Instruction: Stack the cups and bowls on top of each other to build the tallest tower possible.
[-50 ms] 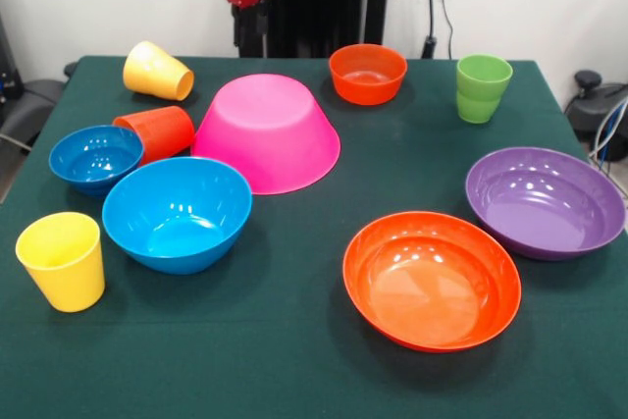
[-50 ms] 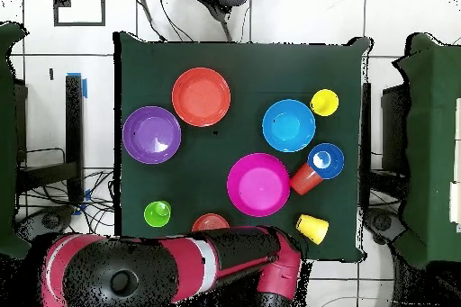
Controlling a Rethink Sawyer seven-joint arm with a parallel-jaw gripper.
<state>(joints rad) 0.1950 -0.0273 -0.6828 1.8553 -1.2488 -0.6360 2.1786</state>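
Large pink bowl (image 1: pixel 267 131) sits upside down at table centre, nothing stacked on it. Wide shallow orange bowl (image 1: pixel 432 280) lies at five o'clock from it, wide purple bowl (image 1: pixel 545 201) at three to four. Medium blue bowl (image 1: pixel 177 213) at seven, small blue bowl (image 1: pixel 95 157) at nine, small orange bowl (image 1: pixel 367 73) at one. Orange-red cup (image 1: pixel 157 131) on its side touches the pink bowl. One yellow cup (image 1: pixel 157 72) lies tipped at eleven, another yellow cup (image 1: pixel 62 260) stands at eight, green cup (image 1: pixel 482 87) at two. The arm (image 2: pixel 180 269) is drawn back; its pincer is open and empty.

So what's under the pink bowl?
The pink bowl sits upside down, rim on the table. Its opaque shell hides whatever might be underneath; nothing pokes out.
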